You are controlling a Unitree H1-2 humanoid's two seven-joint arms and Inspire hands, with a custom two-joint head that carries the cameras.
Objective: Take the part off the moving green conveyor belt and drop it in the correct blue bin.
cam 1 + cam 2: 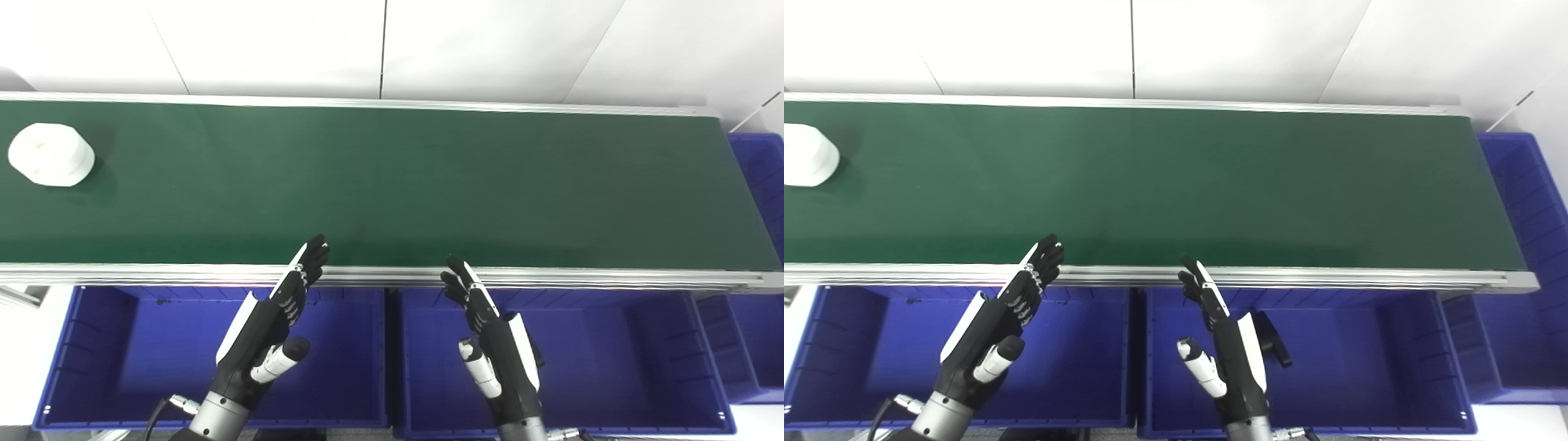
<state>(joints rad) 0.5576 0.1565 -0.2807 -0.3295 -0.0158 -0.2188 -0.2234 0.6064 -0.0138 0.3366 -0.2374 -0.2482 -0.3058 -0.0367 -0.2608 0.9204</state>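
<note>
A white, chunky hexagonal part (51, 154) lies on the green conveyor belt (392, 184) at its far left end; the right eye view (807, 163) cuts it off at the edge. My left hand (269, 324) is open and empty, fingers stretched toward the belt's near rail, above the left blue bin (122, 361). My right hand (490, 343) is open and empty too, fingers pointing up at the rail, above the middle blue bin (612, 361). Both hands are far to the right of the part.
The belt's aluminium near rail (551, 277) runs between the hands and the belt. A third blue bin (762, 184) stands past the belt's right end. A white wall is behind the belt.
</note>
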